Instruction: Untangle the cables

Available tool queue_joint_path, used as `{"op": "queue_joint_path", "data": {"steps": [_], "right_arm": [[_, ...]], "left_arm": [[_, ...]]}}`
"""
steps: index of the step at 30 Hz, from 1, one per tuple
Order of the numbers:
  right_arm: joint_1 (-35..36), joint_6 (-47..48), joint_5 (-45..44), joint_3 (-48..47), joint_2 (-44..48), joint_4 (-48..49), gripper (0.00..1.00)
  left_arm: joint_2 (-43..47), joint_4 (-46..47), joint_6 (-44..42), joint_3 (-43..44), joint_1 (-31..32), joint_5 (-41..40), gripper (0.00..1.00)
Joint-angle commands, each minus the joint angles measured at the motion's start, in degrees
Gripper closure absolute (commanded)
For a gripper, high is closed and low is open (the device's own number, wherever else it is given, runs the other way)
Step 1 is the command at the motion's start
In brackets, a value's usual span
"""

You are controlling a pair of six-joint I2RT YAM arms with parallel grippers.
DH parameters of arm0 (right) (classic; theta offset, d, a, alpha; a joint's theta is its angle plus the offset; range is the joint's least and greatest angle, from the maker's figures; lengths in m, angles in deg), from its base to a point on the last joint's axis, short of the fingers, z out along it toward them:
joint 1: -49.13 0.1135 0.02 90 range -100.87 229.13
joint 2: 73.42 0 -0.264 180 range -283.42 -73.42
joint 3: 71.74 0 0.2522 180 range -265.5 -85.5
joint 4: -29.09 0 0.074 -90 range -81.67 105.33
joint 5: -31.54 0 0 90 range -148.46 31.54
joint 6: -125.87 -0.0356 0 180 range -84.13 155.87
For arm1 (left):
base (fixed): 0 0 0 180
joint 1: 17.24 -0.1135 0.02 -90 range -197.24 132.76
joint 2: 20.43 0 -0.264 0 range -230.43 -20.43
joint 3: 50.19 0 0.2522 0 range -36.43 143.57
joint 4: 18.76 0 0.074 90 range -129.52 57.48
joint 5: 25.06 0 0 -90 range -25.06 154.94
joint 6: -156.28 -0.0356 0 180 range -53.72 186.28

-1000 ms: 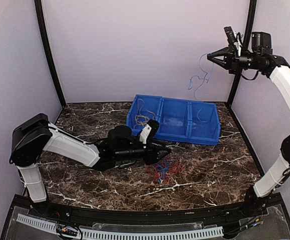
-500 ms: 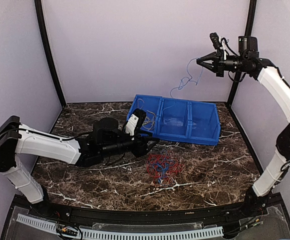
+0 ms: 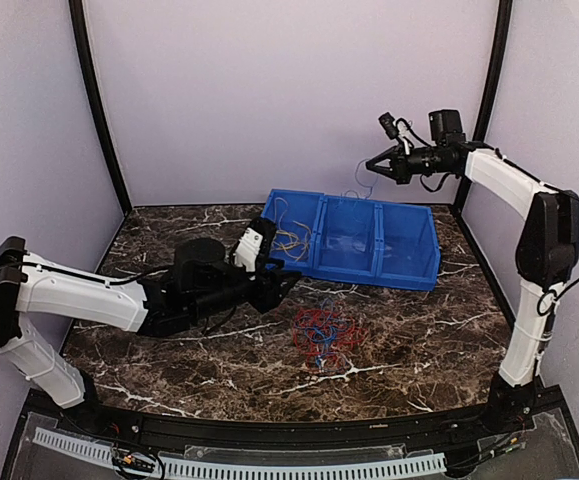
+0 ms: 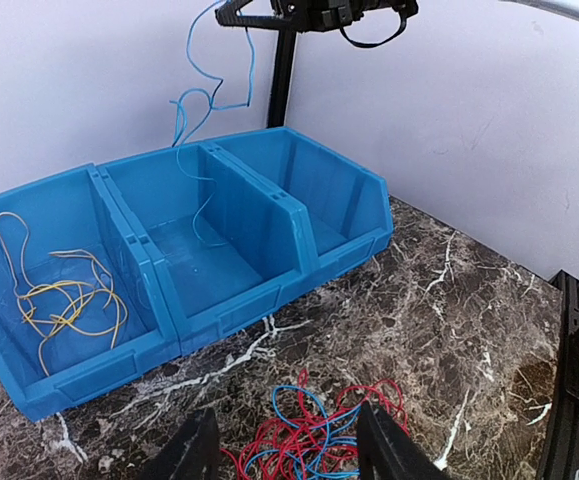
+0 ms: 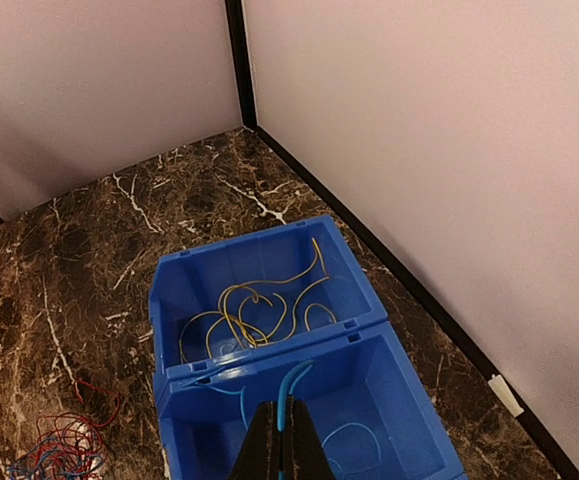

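A tangle of red and blue cables (image 3: 324, 332) lies on the marble table in front of the blue bin (image 3: 389, 272). It also shows in the left wrist view (image 4: 319, 440). My left gripper (image 3: 287, 283) is open and empty, well above the table, left of the tangle. My right gripper (image 3: 372, 165) is high above the bin, shut on a blue wire (image 4: 204, 90) that hangs down into the middle compartment (image 5: 289, 385). Several yellow wires (image 4: 64, 300) lie in the bin's left compartment.
The bin has three compartments and stands at the back of the table, near the rear wall. The lower end of the held blue wire (image 5: 354, 435) hangs into the compartment under the right gripper. Purple walls and black corner posts (image 3: 94, 110) enclose the table.
My right gripper has moved left and down with the blue wire, from beside the right post to over the bin. My left gripper has drawn back left from the tangle.
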Motion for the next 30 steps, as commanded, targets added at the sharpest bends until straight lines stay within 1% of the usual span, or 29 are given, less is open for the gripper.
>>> {"op": "queue_joint_path", "data": {"steps": [1, 4, 8, 9, 10, 15, 19, 21, 25, 28, 30], "right_arm": [[1.4, -1.1, -2.9, -2.4, -3.3, 1.3, 1.0], [1.8, -1.0, -5.7, -1.0, -4.1, 1.3, 1.0], [2.2, -0.3, -10.3, 0.0, -3.1, -0.9, 0.72], [2.2, 0.3, -11.1, 0.4, -2.3, -1.3, 0.68], [2.3, 0.8, -11.9, 1.2, -1.1, -1.7, 0.66], [2.2, 3.8, -13.5, 7.1, 6.0, -2.8, 0.61], [2.5, 7.0, -10.0, 14.0, 12.2, -5.0, 0.6], [3.3, 9.7, -9.7, 17.9, 15.4, -6.1, 0.6], [7.0, 15.8, -11.4, 24.5, 20.4, -9.6, 0.59], [10.7, 20.0, -13.4, 28.7, 22.5, -11.6, 0.58], [12.9, 21.3, -14.8, 31.1, 22.7, -11.7, 0.57]], "left_arm": [[2.0, -0.7, -0.5, -1.1, 0.1, -2.0, 0.51], [1.8, -0.8, 0.1, -1.1, 0.1, -2.3, 0.51], [1.4, -1.3, 0.8, -0.9, 0.1, -2.8, 0.5], [1.3, -1.5, 1.1, -0.7, 0.1, -2.9, 0.49], [1.2, -2.1, 1.3, -0.4, 0.1, -3.0, 0.47], [0.2, -2.7, 2.7, 0.0, -0.3, -3.7, 0.43], [-1.2, -3.5, 5.0, 0.5, -1.6, -2.7, 0.42], [-2.2, -3.8, 6.8, 0.6, -2.7, -1.5, 0.42], [-4.7, -5.2, 11.2, 1.1, -5.2, 2.1, 0.42], [-6.3, -5.5, 13.0, 1.5, -7.1, 5.7, 0.42], [-7.0, -4.8, 13.5, 1.3, -7.5, 6.4, 0.42]]}}
